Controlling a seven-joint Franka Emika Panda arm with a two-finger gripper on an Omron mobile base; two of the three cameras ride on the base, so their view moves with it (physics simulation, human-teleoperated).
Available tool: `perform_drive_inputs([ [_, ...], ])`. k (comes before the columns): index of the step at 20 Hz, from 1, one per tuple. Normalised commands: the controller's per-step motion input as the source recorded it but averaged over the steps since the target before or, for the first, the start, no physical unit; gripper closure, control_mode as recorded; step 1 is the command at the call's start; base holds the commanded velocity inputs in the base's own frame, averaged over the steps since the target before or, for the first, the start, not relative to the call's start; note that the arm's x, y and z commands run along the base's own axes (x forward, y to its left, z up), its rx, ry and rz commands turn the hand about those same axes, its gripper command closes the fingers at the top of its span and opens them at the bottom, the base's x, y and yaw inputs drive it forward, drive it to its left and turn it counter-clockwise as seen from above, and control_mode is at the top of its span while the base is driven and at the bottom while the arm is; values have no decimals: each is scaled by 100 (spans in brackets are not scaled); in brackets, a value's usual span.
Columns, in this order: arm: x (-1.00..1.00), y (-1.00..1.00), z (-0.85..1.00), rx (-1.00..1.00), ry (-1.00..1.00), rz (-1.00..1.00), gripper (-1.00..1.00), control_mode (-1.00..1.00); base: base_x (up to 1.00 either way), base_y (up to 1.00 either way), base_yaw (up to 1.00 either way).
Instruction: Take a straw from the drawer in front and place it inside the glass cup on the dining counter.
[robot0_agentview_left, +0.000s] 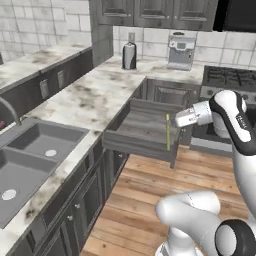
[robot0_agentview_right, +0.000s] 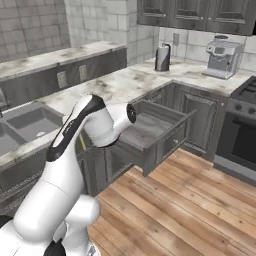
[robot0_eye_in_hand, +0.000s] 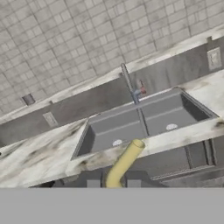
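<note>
The straw (robot0_agentview_left: 168, 132) was held nearly upright in the air, out of the open drawer (robot0_agentview_left: 145, 131), its upper end at the pincer (robot0_agentview_left: 173, 120) and its lower end reaching down. In the hand view, the straw (robot0_eye_in_hand: 123, 163) rose from between the two pale grey finger tips (robot0_eye_in_hand: 93, 183), with the pincer (robot0_eye_in_hand: 113, 184) narrowed onto its lower end. The grip therefore appeared to sit close to one end of the straw, not at its middle.

The drawer (robot0_agentview_right: 150, 131) projected from the corner cabinet below the marbled desk (robot0_agentview_left: 90, 97). The sink (robot0_eye_in_hand: 140, 120) lay beyond the straw in the hand view, along with its faucet (robot0_eye_in_hand: 131, 85). The glass cup could be seen on the dining counter behind the sink, at the far left of the hand view.

Handling assessment: the straw looked very light, thin and rigid, with a smooth round surface. Such a part would likely tend to pivot or slide between flat pads, particularly when held near one end. A firm, centred hold on the shaft would give better control of tilt. The free end should be kept clear of other objects during carrying, as slight contact could rotate the straw in the grip.
</note>
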Motion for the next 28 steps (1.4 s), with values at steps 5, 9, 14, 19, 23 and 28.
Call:
perform_drive_inputs([
  [5, 0, 0, 0, 0, 0, 0, 100, 100, -40, 52, 58],
  [9, 0, 0, 0, 0, 0, 0, 100, 100, -40, 50, 60],
  [14, 0, 0, 0, 0, 0, 0, 100, 100, -45, 54, 59],
  [19, 0, 0, 0, 0, 0, 0, 100, 100, -40, 53, 56],
  [23, 0, 0, 0, 0, 0, 0, 100, 100, -38, 77, 33],
  [28, 0, 0, 0, 0, 0, 0, 100, 100, -36, 96, 24],
])
